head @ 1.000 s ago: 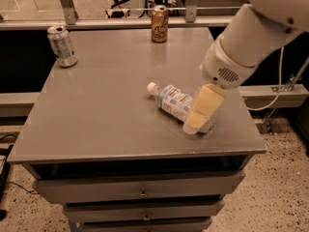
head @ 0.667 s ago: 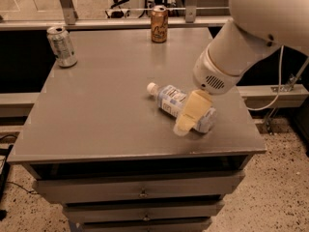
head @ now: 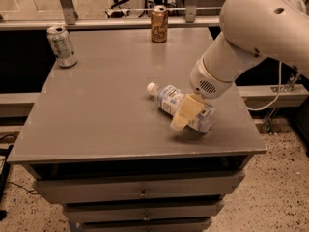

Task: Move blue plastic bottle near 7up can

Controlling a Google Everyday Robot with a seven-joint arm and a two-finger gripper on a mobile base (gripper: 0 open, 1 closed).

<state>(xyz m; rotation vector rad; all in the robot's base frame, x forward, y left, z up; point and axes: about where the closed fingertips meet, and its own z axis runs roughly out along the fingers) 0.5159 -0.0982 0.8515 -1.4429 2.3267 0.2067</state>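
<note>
The blue plastic bottle (head: 175,102) lies on its side on the right part of the grey table (head: 106,105), white cap pointing left and back. The 7up can (head: 62,46) stands upright at the table's back left corner, far from the bottle. My gripper (head: 186,113) hangs from the white arm (head: 251,37) and sits right over the bottle's lower half, its yellowish finger (head: 185,112) lying across the bottle's body. The bottle's middle is partly hidden by the gripper.
A brown-orange can (head: 159,24) stands upright at the table's back edge, middle. The table's right edge is close to the bottle. Drawers (head: 140,192) sit below the table top. A rail and metal posts run behind the table.
The gripper has moved left and down from the bottle's right end onto its body. The bottle and both cans have stayed in place.
</note>
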